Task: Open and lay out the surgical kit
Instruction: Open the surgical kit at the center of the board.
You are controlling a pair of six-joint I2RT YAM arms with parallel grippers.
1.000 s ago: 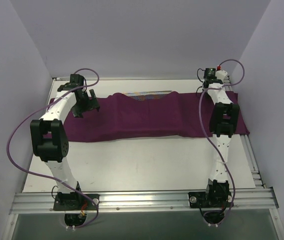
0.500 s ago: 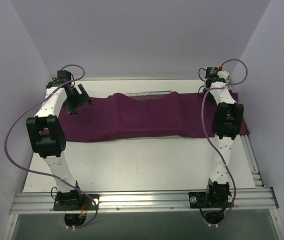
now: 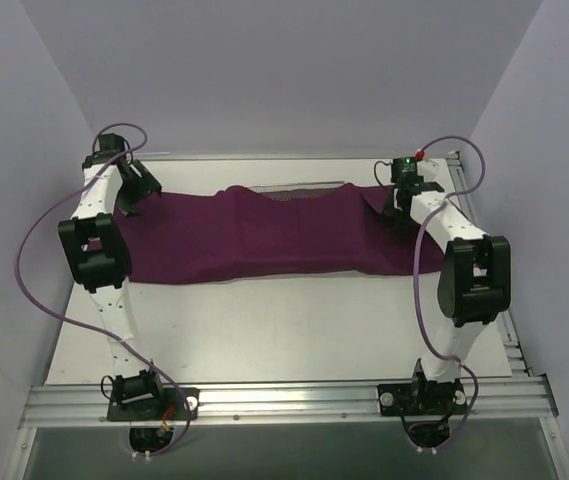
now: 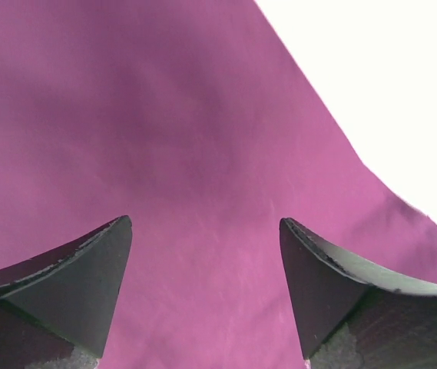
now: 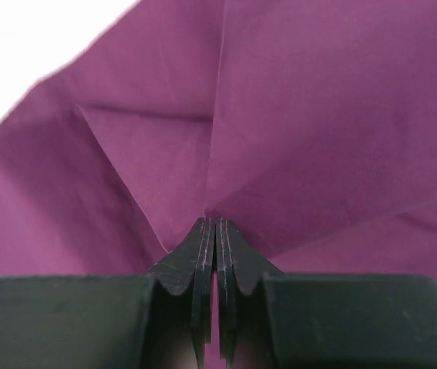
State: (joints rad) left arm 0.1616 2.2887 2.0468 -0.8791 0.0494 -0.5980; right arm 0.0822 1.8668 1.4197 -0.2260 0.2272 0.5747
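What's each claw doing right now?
Left claw: open, empty, over the purple cloth wrap.
Right claw: closed, pinching a fold of the purple cloth wrap.

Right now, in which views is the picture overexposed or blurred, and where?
Left wrist: the table burns out to plain white, while the cloth wrap is blurred. Right wrist: the table corner is also white; the right pincer, shut on a cloth fold, looks slightly soft near the bottom edge. Top external: even light, no glare, cloth darker.

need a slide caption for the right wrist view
Close-up of the right gripper shut on a fold of the purple cloth wrap, creases fanning out from the pinch.
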